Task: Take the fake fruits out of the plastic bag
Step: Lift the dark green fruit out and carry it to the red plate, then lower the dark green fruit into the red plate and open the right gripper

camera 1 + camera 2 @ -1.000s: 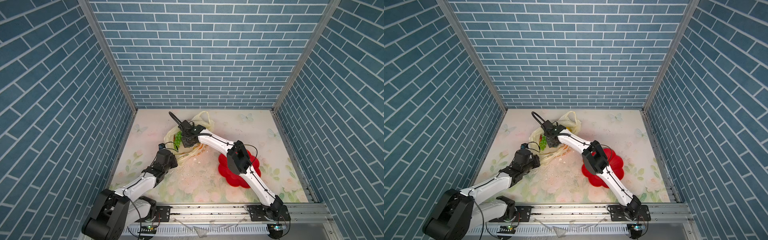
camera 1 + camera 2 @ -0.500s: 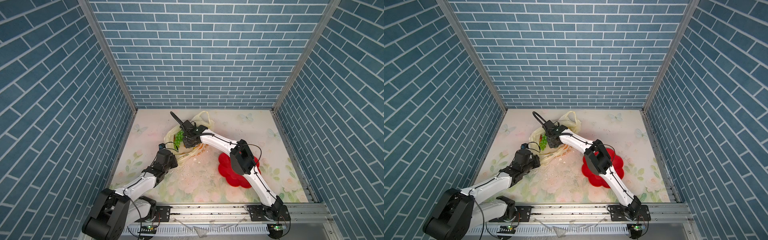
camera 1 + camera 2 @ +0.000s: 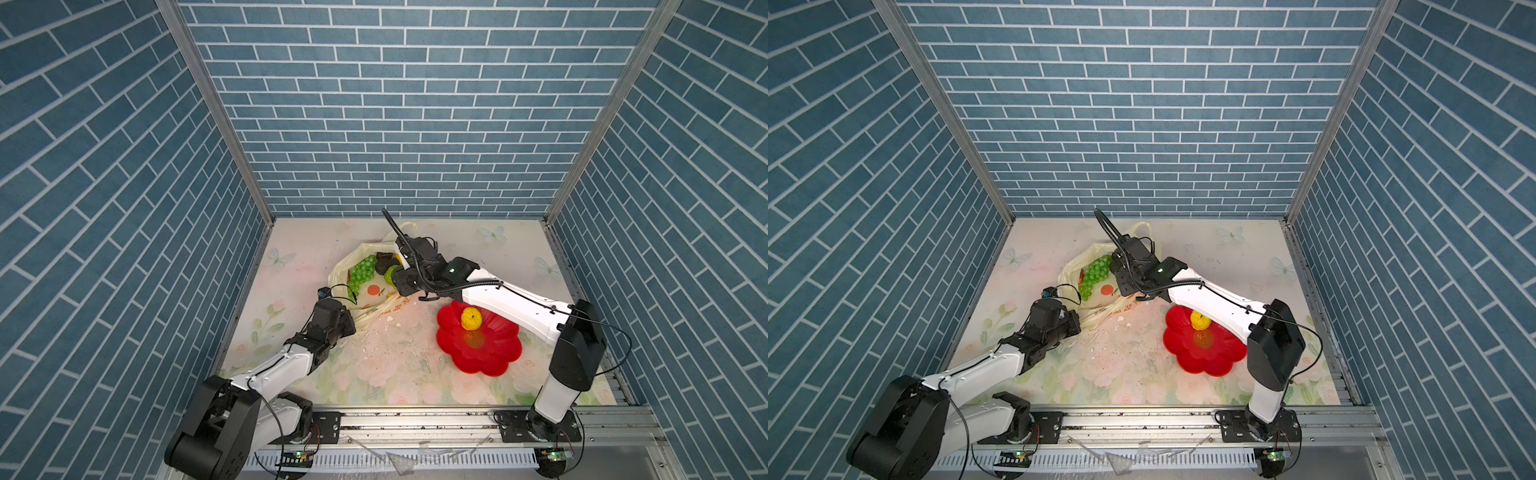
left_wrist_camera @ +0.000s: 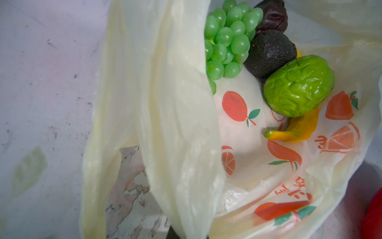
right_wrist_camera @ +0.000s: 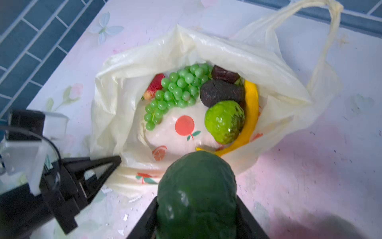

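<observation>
Since the right arm's own wrist sits over its fingertips in both top views, you only get the grip from the right wrist view. There the right gripper (image 5: 196, 217) has its jaws partway apart, pressed on both sides of a dark green fruit (image 5: 196, 182). That fruit is bumpy-skinned, blurry and cut off by the frame edge, and it's held over the near edge of the plastic bag (image 5: 227, 53).

The left gripper (image 3: 348, 323) is closed tight, pinching a fold of the bag near one of its loop handles. In the left wrist view the film runs right down between the finger tips, which barely show at the frame edge.

The bag lies open on the table (image 3: 415, 374), toward the back left. Inside:
- a green grape bunch (image 5: 177, 93)
- two dark brown fruits (image 5: 221, 93) touching each other
- a light green round fruit (image 5: 224, 122) with wrinkly glossy skin
- a curved banana (image 5: 251, 115) partly tucked under the round one
- a strawberry (image 5: 155, 85), beside the left end of the grapes

Out of the bag, a yellow lump (image 3: 471, 318) sits on the red plate (image 3: 490, 353). The plate is flower-shaped, and the right arm crosses over its edge. The bag film is thin, crinkly and cream-coloured, with flat orange fruit prints.
</observation>
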